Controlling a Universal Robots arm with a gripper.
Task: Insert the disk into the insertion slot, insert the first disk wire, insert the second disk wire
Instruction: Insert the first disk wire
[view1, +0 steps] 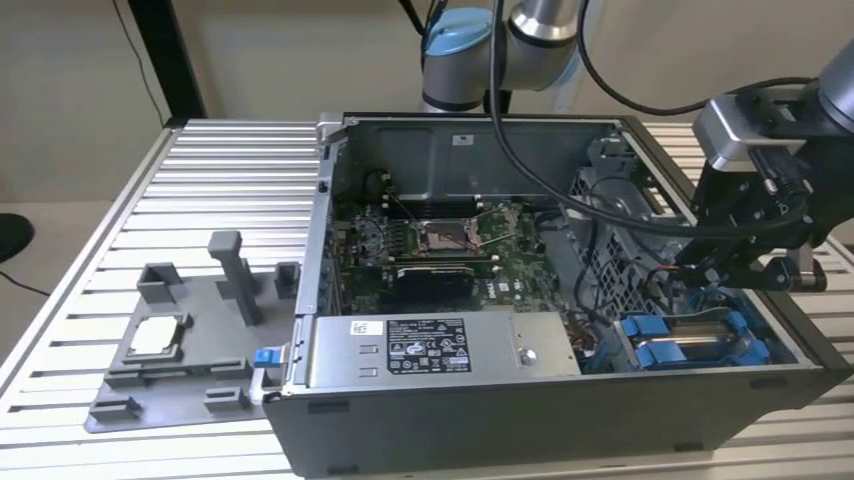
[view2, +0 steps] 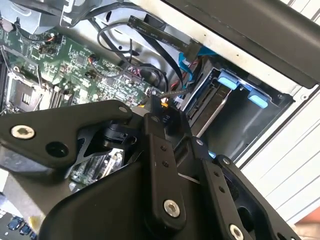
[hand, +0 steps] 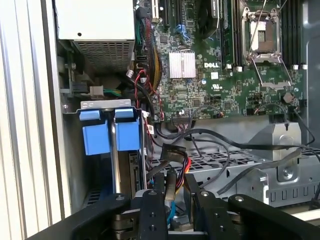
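Claw at the drive cage, disk seated.
The disk (view1: 694, 338) sits in the slot (hand: 105, 104), low on the exterior view's right; the gripper (hand: 173, 189) seems clenched on a wire (hand: 174, 154).

A slatted silver metal table (view1: 214, 190) carries an open dark grey computer case (view1: 534, 430). Just beside the case, on the exterior view's left, lies a flat grey plastic fixture plate (view1: 187, 395) with upright grey posts (view1: 230, 275). A square silver processor chip (view1: 154, 337) sits in a recess of that plate.

Inside the case lies a green motherboard (view1: 514, 235) with an empty metal-framed processor socket (view1: 445, 235). A grey power-supply box with a white label (view1: 441, 345) stands along the case's near side.

In the first wrist view, a small silver finned heat sink (hand: 181, 65) sits on the board, and loose black cables (hand: 225, 137) run beside it.
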